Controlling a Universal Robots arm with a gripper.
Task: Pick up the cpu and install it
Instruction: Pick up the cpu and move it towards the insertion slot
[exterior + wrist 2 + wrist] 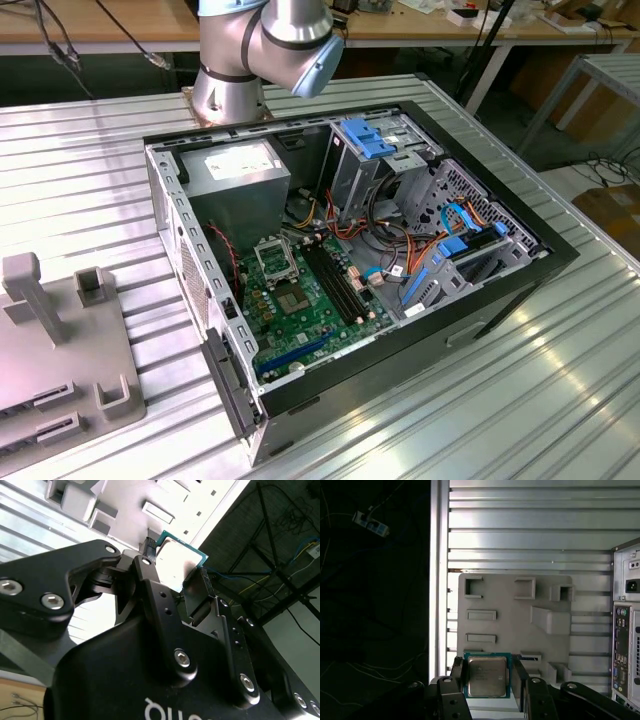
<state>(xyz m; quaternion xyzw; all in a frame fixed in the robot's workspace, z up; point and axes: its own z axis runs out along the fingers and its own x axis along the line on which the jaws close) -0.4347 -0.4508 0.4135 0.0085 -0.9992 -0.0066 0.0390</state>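
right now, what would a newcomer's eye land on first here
A square chip sits clamped between the black jaws in both wrist views, a grey tray beyond it. In the exterior view an open computer case lies on the metal table, green circuit board exposed, the robot arm at its far side.

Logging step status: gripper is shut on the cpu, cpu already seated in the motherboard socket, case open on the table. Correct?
Not seated. The gripper is shut on the cpu, but the first wrist view shows the cpu held between its fingers with the grey fixture tray beyond it, outside the computer case. The case does lie open on the table in the exterior view.
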